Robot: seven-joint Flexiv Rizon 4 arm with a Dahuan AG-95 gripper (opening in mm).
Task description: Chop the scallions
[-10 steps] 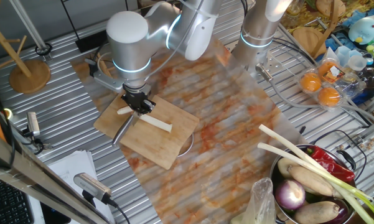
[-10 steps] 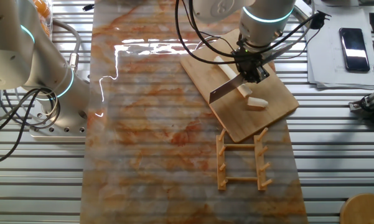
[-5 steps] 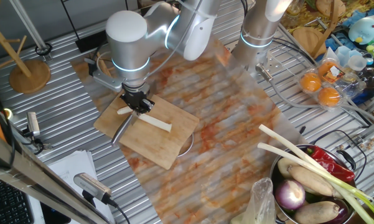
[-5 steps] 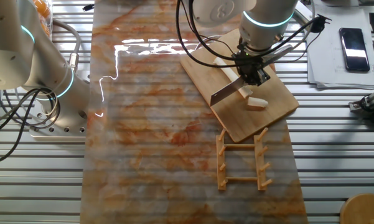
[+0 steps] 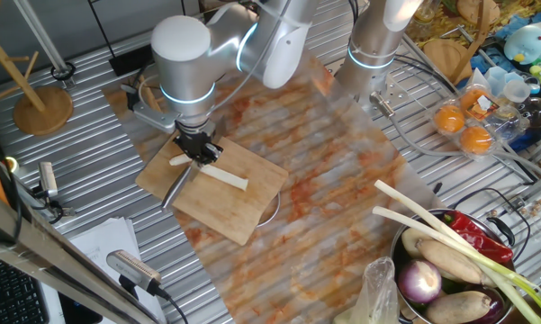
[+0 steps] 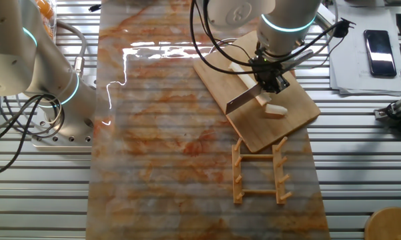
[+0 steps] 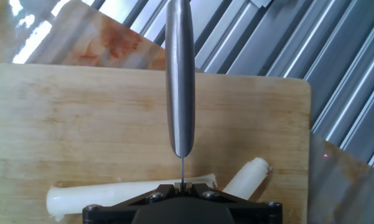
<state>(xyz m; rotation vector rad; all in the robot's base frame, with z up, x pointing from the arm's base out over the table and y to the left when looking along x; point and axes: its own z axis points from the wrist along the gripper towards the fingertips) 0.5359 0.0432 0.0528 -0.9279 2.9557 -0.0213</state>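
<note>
The scallions lie on the wooden cutting board (image 5: 218, 209) as two pale pieces: a long stalk (image 5: 227, 178) and a short stub (image 5: 179, 160). In the hand view the long stalk (image 7: 112, 194) runs left under the hand, and the stub (image 7: 249, 177) angles off to the right. My gripper (image 5: 198, 153) hovers over the gap between them, shut on a knife (image 7: 179, 81). The knife's blade (image 5: 175, 189) reaches out across the board (image 7: 81, 124). From the other side, the blade (image 6: 240, 97) sits by the long stalk (image 6: 242, 75), with the stub (image 6: 275, 111) beside my gripper (image 6: 267, 79).
A wooden rack (image 6: 259, 170) lies just off the board's edge. A metal bowl (image 5: 412, 241) of vegetables with long green-leaved stalks (image 5: 450, 236) stands at the near right. Oranges (image 5: 464, 128), a phone (image 6: 378, 43), a second arm (image 6: 27, 53) and a wooden stand (image 5: 41, 108) ring the mat.
</note>
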